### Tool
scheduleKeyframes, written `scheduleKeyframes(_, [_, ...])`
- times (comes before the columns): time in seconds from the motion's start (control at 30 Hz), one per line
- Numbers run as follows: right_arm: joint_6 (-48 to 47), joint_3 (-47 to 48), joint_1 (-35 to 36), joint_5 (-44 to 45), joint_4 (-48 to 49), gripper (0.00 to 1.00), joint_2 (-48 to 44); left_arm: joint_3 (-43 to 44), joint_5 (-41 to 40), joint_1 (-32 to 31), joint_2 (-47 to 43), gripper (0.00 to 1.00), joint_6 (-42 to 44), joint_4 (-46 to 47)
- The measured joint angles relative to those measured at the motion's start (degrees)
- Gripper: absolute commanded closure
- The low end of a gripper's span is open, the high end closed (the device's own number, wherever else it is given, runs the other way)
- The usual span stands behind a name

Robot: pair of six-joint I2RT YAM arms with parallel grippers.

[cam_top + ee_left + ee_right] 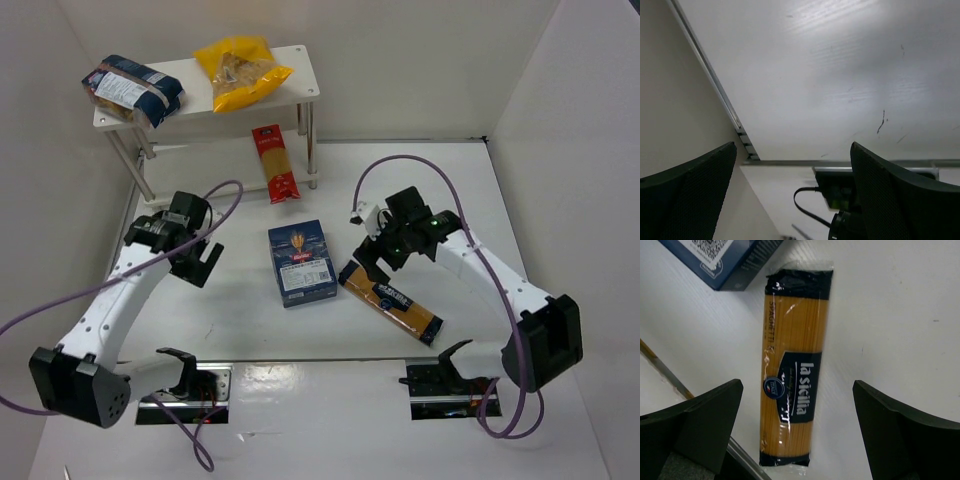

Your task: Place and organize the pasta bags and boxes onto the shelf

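Note:
The white two-tier shelf [300, 72] stands at the back left. A dark blue bag [132, 90] and a yellow bag [241, 68] lie on its top board. A red spaghetti pack [275, 164] lies on the lower board by the shelf's right legs. The dark blue box [301, 263] lies flat mid-table. An amber spaghetti pack [390, 301] lies right of it, also in the right wrist view [788, 370]. My right gripper [797, 425] is open above this pack, its fingers either side. My left gripper [792, 185] is open and empty over bare table, left of the box.
White walls close the table on the left, back and right. A metal strip [300, 362] runs across near the arm bases. The box corner [730, 262] shows at the top of the right wrist view. A cable and mount [840, 195] show below the left gripper.

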Motion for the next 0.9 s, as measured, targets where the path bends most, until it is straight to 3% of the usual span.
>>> scheduleKeyframes(0.4, [3.23, -0.22, 2.89, 4.37, 5.2, 0.0, 9.05, -0.07, -1.7, 1.92, -16.41, 0.0, -6.56, 10.38])
scheduleKeyframes(0.9, [3.21, -0.61, 10.71, 9.22, 4.28, 0.0, 20.41, 0.39, -5.77, 3.52, -17.16, 0.0, -7.91, 18.34])
